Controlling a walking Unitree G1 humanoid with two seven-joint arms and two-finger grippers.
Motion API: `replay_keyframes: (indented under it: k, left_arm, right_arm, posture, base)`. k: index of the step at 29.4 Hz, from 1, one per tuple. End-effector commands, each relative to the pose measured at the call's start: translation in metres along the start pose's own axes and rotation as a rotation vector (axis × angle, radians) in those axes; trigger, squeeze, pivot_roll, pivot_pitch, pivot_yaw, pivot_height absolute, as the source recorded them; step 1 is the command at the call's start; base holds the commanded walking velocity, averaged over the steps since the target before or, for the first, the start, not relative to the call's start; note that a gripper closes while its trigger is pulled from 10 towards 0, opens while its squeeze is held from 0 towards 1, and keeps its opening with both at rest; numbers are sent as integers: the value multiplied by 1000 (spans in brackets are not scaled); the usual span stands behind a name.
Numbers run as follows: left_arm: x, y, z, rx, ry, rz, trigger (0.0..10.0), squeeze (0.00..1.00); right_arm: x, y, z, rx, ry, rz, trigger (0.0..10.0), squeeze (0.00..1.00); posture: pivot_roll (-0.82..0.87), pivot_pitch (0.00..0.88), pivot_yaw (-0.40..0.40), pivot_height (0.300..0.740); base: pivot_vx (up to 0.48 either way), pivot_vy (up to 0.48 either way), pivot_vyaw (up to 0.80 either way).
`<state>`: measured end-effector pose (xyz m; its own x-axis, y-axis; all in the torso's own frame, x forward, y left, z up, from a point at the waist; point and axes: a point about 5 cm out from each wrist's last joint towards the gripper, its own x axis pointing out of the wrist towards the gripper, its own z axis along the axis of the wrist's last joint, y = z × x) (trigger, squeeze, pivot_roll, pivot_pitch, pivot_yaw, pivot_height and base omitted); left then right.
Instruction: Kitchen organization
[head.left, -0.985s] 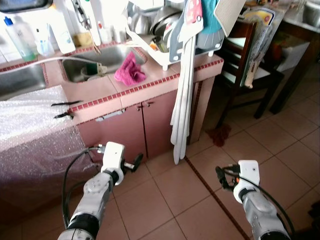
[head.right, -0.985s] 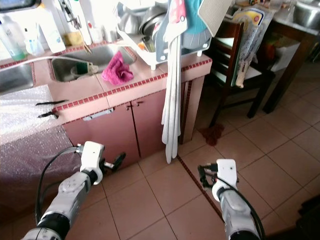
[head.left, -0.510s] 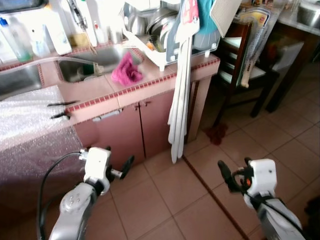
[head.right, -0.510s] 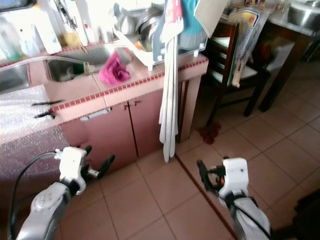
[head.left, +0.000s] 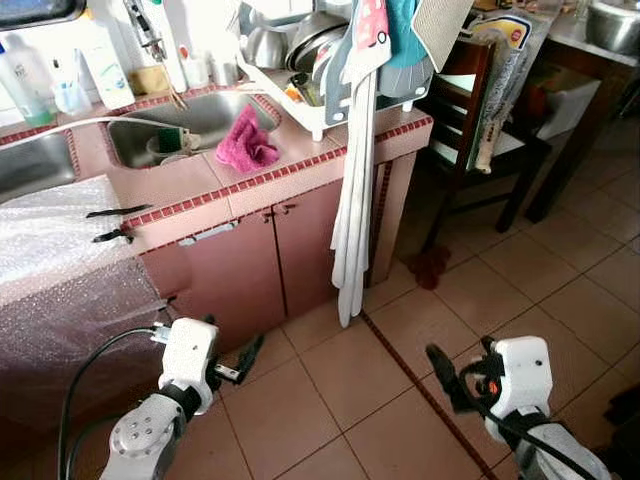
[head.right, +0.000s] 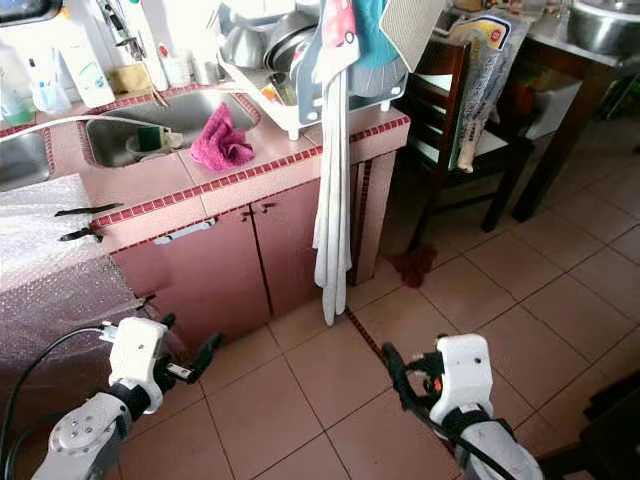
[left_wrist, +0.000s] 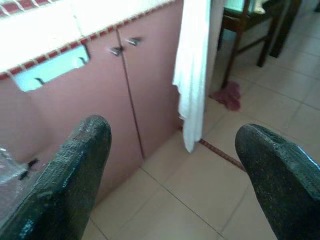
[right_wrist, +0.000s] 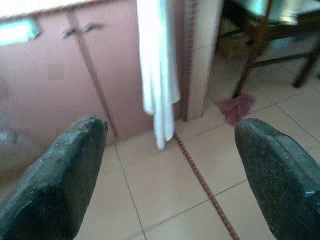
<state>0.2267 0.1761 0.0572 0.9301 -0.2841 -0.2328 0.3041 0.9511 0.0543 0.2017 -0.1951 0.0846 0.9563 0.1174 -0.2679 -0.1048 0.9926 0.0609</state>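
Observation:
A pink tiled counter (head.left: 200, 190) carries a steel sink (head.left: 190, 120), a crumpled pink cloth (head.left: 246, 146) and a white dish rack (head.left: 320, 85) full of bowls. A long white towel (head.left: 352, 220) hangs down the cabinet front (left_wrist: 195, 75). My left gripper (head.left: 235, 350) hovers high over the floor tiles in front of the cabinet doors (head.left: 265, 265); it is open and holds nothing. My right gripper (head.left: 462, 362) hangs open over the tiles further right, also holding nothing. Between each gripper's fingers, the wrist views show the doors, the towel and the floor.
Bubble wrap (head.left: 50, 240) drapes over the counter's left part. Bottles (head.left: 100, 60) stand behind the sink. A dark wooden chair (head.left: 480, 120) stands right of the counter. A reddish rag (head.left: 430, 268) lies on the floor by the counter's corner. A dark table (head.left: 600, 40) stands at the far right.
The camera has shifted, so the counter sits a little differently in the picture. Both arms have risen a little and both grippers stay open.

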Motion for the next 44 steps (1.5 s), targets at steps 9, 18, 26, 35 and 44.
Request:
replay_keyframes:
  k: [9, 18, 26, 35, 44]
  left_arm:
    - [14, 8, -11, -2, 1, 100, 10000, 0]
    - [33, 17, 4, 17, -51, 168, 10000, 0]
    - [50, 9, 33, -54, -95, 216, 10000, 0]
    - [44, -5, 34, -26, -59, 163, 10000, 0]
    - [21, -3, 21, 50, 13, 79, 10000, 0]
  right_arm:
    - [10, -7, 18, -43, -71, -84, 10000, 0]
    - [20, -7, 28, -75, -106, -90, 10000, 0]
    - [23, -15, 36, -105, -124, -95, 10000, 0]
    - [26, -17, 46, -159, -150, -112, 10000, 0]
    - [25, -20, 49, -199, -161, -126, 10000, 0]
  posture:
    - [-42, 0, 56, 740]
    - [-44, 0, 62, 740]
    - [-52, 0, 47, 740]
    - [-56, 0, 46, 740]
    - [-44, 0, 38, 740]
  base:
    - [0, 0, 0]
    - [0, 0, 711]
    - [0, 0, 800]
    - [0, 0, 800]
    - [0, 0, 778]
